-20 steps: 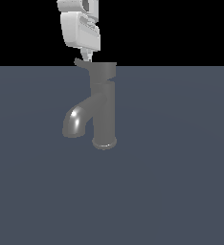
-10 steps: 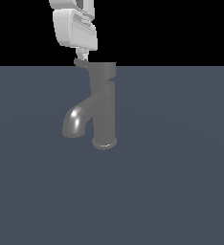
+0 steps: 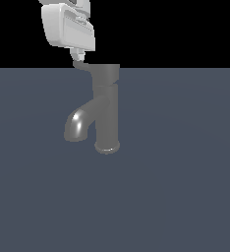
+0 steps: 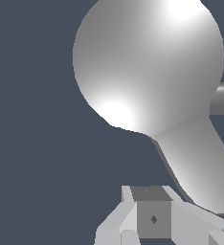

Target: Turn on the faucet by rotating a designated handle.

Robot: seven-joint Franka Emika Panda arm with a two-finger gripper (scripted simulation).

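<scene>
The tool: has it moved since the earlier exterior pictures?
Yes. The tool has shifted toward the exterior view's left against the faucet column, its tip staying at the handle lever.

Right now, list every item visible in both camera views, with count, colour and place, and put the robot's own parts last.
Dark grey metal faucet: one, upright column with a flared base ring, standing on the surface near the middle of the exterior view; its glossy spout bends down toward the exterior view's left.
Grey cylindrical handle cap with thin lever: one, on top of the column; the lever sticks out toward the exterior view's left, its tip right under the gripper.
Flat slate-blue surface: one, under the faucet, filling the lower part of the exterior view.
White gripper: one, above the lever tip, at the exterior view's upper left; whether the fingers are open or shut cannot be told.
</scene>
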